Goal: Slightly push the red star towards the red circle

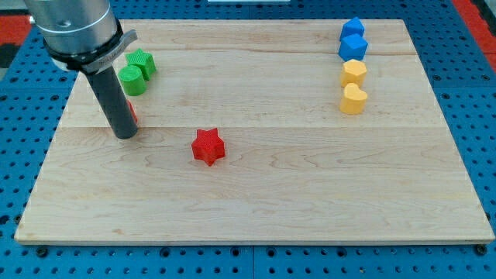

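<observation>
The red star [208, 146] lies on the wooden board [256, 209], a little left of the middle. The red circle [132, 114] is at the view's left, almost wholly hidden behind my rod; only a thin red edge shows. My tip [125, 135] rests on the board right at that red circle, about a hundred pixels to the left of the red star and a little above it. The tip touches no part of the star.
Two green blocks [137, 70] sit close together at the upper left, just to the right of my rod. At the upper right stand two blue blocks [353, 40] and below them two yellow blocks [353, 87] in a column.
</observation>
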Robot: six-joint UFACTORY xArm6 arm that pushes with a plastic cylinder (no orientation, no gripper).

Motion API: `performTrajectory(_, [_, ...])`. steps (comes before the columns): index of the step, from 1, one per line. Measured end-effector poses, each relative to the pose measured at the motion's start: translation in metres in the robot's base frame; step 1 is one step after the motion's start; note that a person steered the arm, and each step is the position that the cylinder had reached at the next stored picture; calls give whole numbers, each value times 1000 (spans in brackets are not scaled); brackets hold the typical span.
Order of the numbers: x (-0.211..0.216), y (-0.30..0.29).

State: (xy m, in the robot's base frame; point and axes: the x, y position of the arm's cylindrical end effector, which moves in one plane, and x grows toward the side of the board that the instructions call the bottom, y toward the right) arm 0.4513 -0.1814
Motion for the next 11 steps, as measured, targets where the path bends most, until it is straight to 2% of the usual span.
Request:
performTrajectory(3, [-17,3])
performTrajectory(4, [-20,22])
performTrajectory(5, [-21,61])
performTrajectory(6, [-29,164])
performTrajectory(7, [20,191])
performTrajectory(8, [47,163])
performTrajectory(9, [44,110])
performTrajectory(10, [21,76])
performTrajectory(11, [18,102])
